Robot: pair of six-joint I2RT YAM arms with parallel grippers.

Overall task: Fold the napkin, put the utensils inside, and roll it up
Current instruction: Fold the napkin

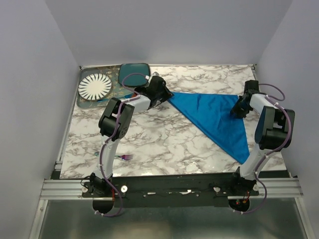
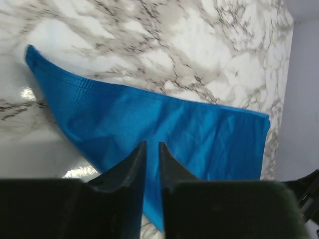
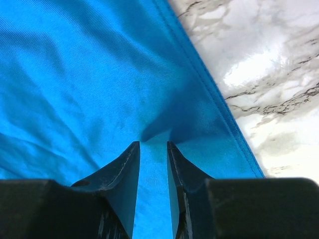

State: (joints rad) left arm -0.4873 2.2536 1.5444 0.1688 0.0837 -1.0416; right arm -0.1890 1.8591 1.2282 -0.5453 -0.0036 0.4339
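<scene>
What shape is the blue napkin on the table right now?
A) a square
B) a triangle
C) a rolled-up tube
B: the blue napkin lies flat and spread out with three pointy corners, so it is a triangle.

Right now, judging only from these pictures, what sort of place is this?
Probably a robot lab test cell staged as a dining table: plain pale walls box in a marble-pattern tabletop, two robot arms stand on an aluminium rail, and a blue napkin, fork and plates lie out.
</scene>
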